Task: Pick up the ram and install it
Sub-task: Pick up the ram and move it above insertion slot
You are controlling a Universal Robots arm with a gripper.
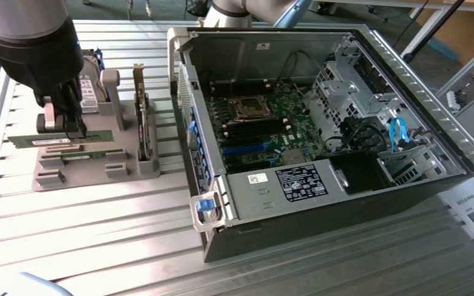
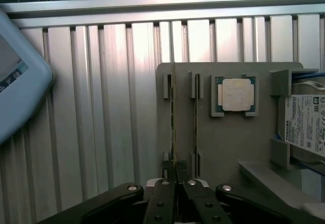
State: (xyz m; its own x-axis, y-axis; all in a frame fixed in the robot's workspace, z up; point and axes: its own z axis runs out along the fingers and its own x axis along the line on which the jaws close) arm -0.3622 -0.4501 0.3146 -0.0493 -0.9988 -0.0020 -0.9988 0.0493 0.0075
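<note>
Ribbed aluminium tabletop (image 1: 89,240) stretches under the whole set-up. From where I stand, two things sit on it. A flat grey plastic parts holder (image 1: 81,176) is toward the exterior view's left. A big open dark metal computer case (image 1: 320,216) is toward its right, lying on its side with the green motherboard (image 1: 261,123) exposed.

The arm's black two-fingered gripper (image 1: 74,131) is down over the holder, its fingers pinched on the top edge of the long, thin green ram stick (image 1: 44,141). That stick hangs on edge above the holder, well apart from the case. It is clear of its slot.

In the wrist view the ram stick (image 2: 173,117) is seen edge-on, with a second thin stick (image 2: 196,112) parallel just beside it. Beyond that are a square silver processor chip (image 2: 236,94) in its pocket and a labelled silver hard drive (image 2: 304,125). A tall dark expansion card (image 1: 142,126) stands upright on the holder between the ram stick and the case.
</note>
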